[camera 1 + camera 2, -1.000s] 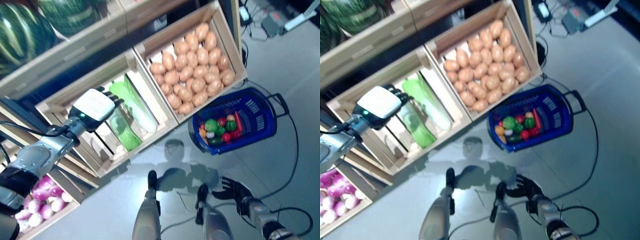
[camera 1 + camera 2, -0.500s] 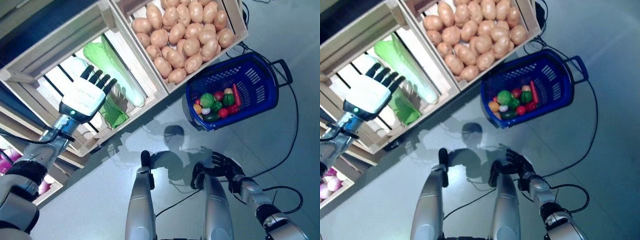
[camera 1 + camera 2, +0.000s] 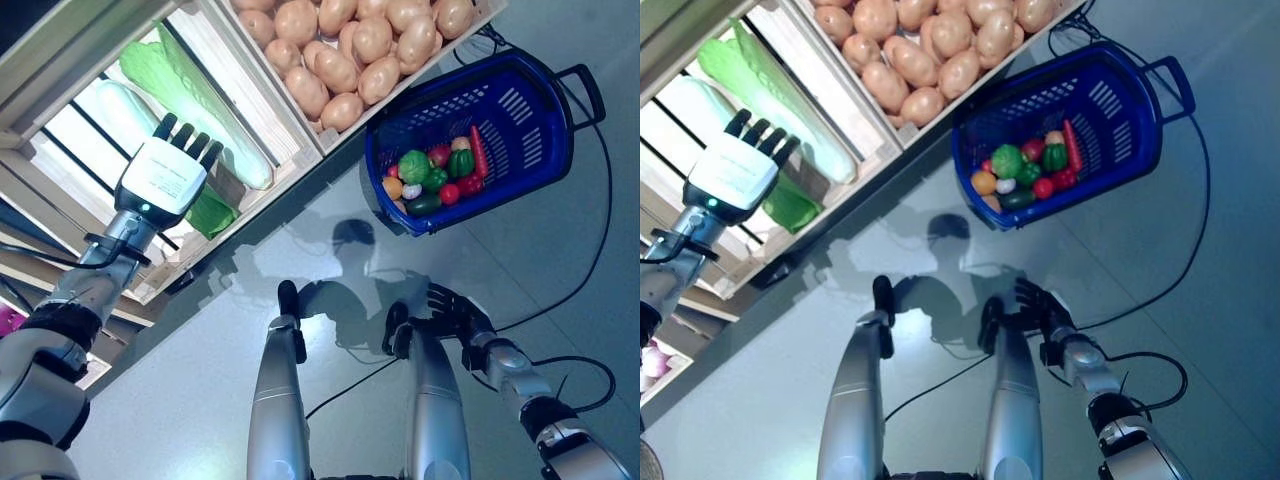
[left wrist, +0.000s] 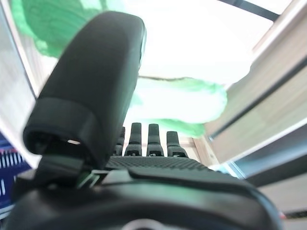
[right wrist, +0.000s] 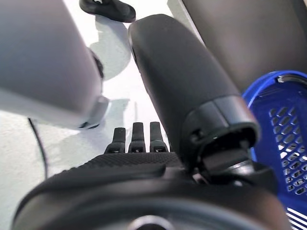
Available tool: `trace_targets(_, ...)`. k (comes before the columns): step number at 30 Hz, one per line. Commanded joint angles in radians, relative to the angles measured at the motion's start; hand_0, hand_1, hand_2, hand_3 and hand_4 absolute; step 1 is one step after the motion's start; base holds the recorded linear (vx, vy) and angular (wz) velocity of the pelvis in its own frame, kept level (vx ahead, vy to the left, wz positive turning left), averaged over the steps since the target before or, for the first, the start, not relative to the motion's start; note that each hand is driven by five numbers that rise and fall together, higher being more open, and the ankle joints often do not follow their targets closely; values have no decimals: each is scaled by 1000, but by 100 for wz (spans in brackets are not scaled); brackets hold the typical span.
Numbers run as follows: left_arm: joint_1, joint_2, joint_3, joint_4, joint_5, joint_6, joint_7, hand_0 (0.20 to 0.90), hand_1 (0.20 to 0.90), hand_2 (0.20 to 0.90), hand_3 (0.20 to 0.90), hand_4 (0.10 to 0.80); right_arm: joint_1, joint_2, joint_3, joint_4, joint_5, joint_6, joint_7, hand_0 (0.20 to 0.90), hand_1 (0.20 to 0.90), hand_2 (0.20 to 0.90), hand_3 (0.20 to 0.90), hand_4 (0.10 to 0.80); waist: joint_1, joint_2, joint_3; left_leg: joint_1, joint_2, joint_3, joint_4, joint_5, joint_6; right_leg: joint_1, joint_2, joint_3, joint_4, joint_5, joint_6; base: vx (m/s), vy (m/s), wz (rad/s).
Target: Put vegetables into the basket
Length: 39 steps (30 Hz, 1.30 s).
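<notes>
Reaching farther, my left hand [image 3: 163, 182] spreads straight fingers over the cabbage [image 3: 200, 85]; right hand [image 3: 458, 318] hangs relaxed near the blue basket [image 3: 540, 150].

Basket [image 3: 530, 150]: deep blue plastic, slotted walls, black handle; upper right of the frame.
Basket contents [image 3: 432, 180]: green, red, orange and one whitish piece mixed.
Potatoes [image 3: 350, 50]: tan-brown, top centre.
Crates [image 3: 290, 105]: pale unpainted wood slats.
Cabbage [image 3: 195, 85]: light green leaves with whitish ribs, upper left.
Left hand [image 3: 165, 180]: white back plate, black fingers [image 3: 185, 140].
Right hand [image 3: 455, 315]: black throughout, lower right.
Floor [image 3: 560, 270]: pale grey, glossy.
</notes>
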Motion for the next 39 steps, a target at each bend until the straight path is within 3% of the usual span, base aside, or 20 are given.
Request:
trace_targets(1, -105, 75, 63, -6, 13, 75, -14, 900, 900, 900, 900, 800, 21, -82, -23, -65, 60, -24, -40, 900, 900, 900, 900, 800, -18, 14, 2, -23, -11, -4, 108, -104, 17, 59, -30, 4, -129, 119, 8, 0, 0, 0)
trace_targets(17, -201, 101, -25, 33, 8, 31, -190, 900, 900, 900, 900, 800, -29, -109, -34, -39, 96, -58, -42, 900, 900, 900, 900, 800, -12, 11, 2, -76, -4, 0, 103, -101, 18, 10, -47, -13, -144, 134, 10, -6, -4, 0)
trace_targets(26, -134, 107, -10, 4, -65, 33, -318, 900, 900, 900, 900, 800, -47, -113, -39, -46, 107, -51, -48, 900, 900, 900, 900, 800, 2, 14, 2, -69, -4, 1, 75, -92, 15, 22, -50, -29, -170, 138, 15, 0, 0, 0)
trace_targets(30, -108, 117, 11, -4, -101, 103, -248, 900, 900, 900, 900, 800, -44, -121, -42, -36, 119, -66, -41, 900, 900, 900, 900, 800, 9, 17, 2, -70, 0, 3, 71, -90, 15, 25, -55, -39, -170, 133, 13, -17, -39, 2)
trace_targets(36, -53, 130, 76, 7, -127, 116, -165, 900, 900, 900, 900, 800, -30, -104, -53, -23, 122, -89, -49, 900, 900, 900, 900, 800, 27, 20, 2, -69, 1, 0, 67, -88, 15, 32, -63, -55, -166, 125, 10, 7, -49, 1)
trace_targets(38, 19, 123, 117, 7, -181, 143, -142, 900, 900, 900, 900, 800, -16, -97, -53, -26, 128, -98, -52, 900, 900, 900, 900, 800, 36, 19, 2, -47, -3, -6, 75, -118, 6, 55, -67, -54, -158, 99, 20, 89, -59, 3)
trace_targets(39, 60, 123, 142, -5, -191, 128, -69, 900, 900, 900, 900, 800, -11, -92, -54, -40, 129, -99, -57, 900, 900, 900, 900, 800, 40, 18, 2, -45, -4, -7, 74, -119, 6, 57, -66, -55, -160, 99, 20, 16, -31, 5)
